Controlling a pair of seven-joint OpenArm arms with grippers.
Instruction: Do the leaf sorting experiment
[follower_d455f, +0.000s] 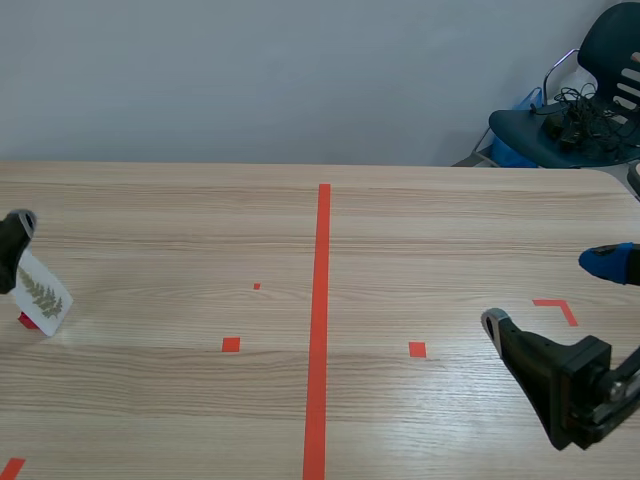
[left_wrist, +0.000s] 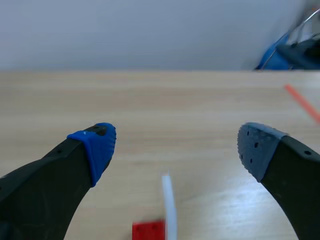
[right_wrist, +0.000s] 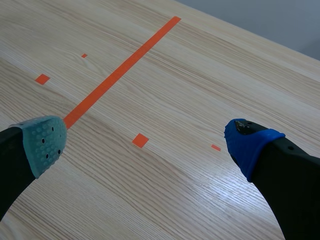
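Left jaws apart, leaf card (follower_d455f: 42, 295) standing in red base (left_wrist: 148, 230) between them, right jaws apart, far off.

This looks like a lab or test room rather than a home. A wide wooden table (follower_d455f: 150, 200) carries orange tape marks (follower_d455f: 322, 300): one line down the middle and small squares on either side. Behind it is a bare pale wall (follower_d455f: 250, 70). At 2 o'clock stands a dark office chair (follower_d455f: 605, 50) with a tangle of black cables (follower_d455f: 572, 112) on its seat.
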